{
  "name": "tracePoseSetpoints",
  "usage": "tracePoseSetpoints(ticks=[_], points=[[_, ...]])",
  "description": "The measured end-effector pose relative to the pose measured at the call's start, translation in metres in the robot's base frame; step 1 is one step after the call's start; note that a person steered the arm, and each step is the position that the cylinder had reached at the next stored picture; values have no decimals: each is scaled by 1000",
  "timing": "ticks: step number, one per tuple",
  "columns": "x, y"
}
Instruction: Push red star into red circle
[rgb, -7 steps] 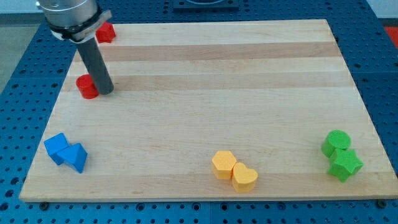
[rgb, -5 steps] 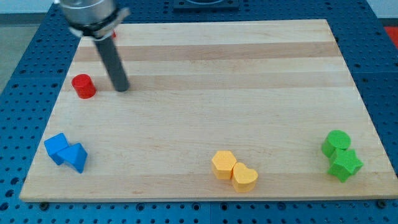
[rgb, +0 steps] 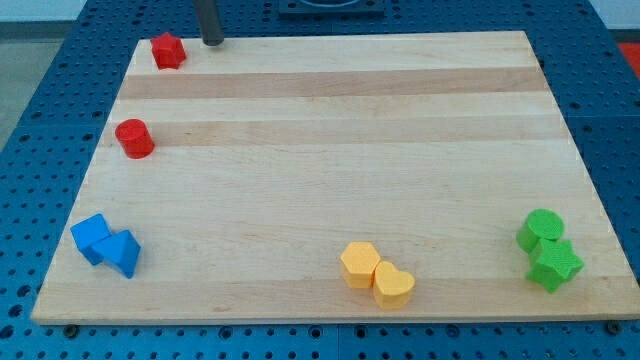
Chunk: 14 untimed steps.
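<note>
My tip (rgb: 213, 42) is seen at the view's top edge of the wooden board (rgb: 330, 120), bare and touching no block — only a short length of the rod shows above it. Just to the view's left of it, apart from it, the red star (rgb: 167, 50) is found in the board's top-left corner. The red circle (rgb: 134, 138) is placed lower down the left side, well apart from the star. Further down, two blue blocks (rgb: 105, 244) are set touching near the bottom-left corner. A yellow hexagon (rgb: 359, 264) and yellow heart (rgb: 393, 286) are pressed together at the bottom edge — a green circle (rgb: 541, 229) and green star (rgb: 555, 266) likewise at the right.
</note>
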<state>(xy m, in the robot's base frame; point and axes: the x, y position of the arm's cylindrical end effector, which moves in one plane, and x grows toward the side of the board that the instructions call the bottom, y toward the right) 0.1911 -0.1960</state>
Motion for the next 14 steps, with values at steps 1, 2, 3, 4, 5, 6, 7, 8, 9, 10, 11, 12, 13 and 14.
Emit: tracePoseSetpoints(ticks=[1,2,3,4,5,6,7,8,9,10,11,12,13,14], points=[[1,-28],[0,-56],[10,-59],[23,-58],[40,-62],[61,-69],[82,-73],[102,-74],[122,-74],[141,-74],[151,-74],[134,-49],[109,61],[81,175]])
